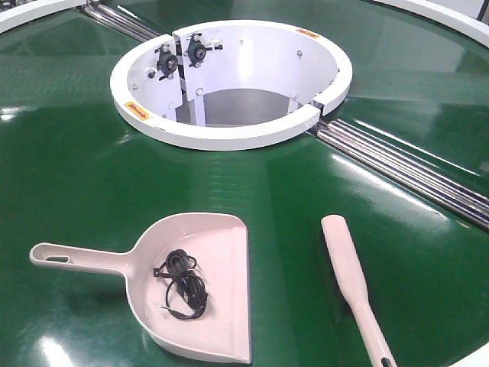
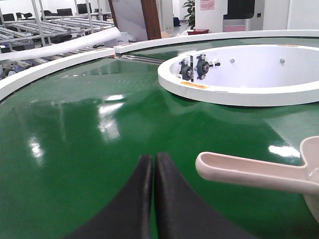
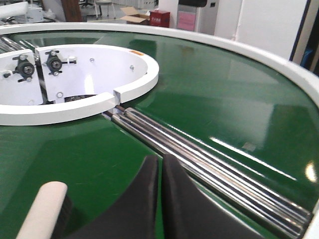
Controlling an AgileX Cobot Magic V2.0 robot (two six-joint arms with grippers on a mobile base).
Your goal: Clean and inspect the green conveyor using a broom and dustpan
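Note:
The green conveyor (image 1: 76, 168) fills the front view. On it, near the front, lies the pale-pink dustpan (image 1: 221, 245), handle pointing left, with a tangle of black wire (image 1: 182, 284) inside. The pink broom (image 1: 348, 267) lies to its right, head away from me and handle toward the front edge. Neither gripper shows in the front view. My left gripper (image 2: 153, 159) is shut and empty well above the belt, left of the dustpan's handle (image 2: 249, 172). My right gripper (image 3: 161, 162) is shut and empty, with the broom's head (image 3: 42, 209) at its lower left.
The white central ring (image 1: 229, 84) stands up from the belt's middle, open inside, with black bearings (image 1: 182, 55) on its inner wall. Steel roller seams (image 1: 405, 164) run from the ring to the right and to the back left. The white outer rim (image 3: 259, 55) bounds the belt.

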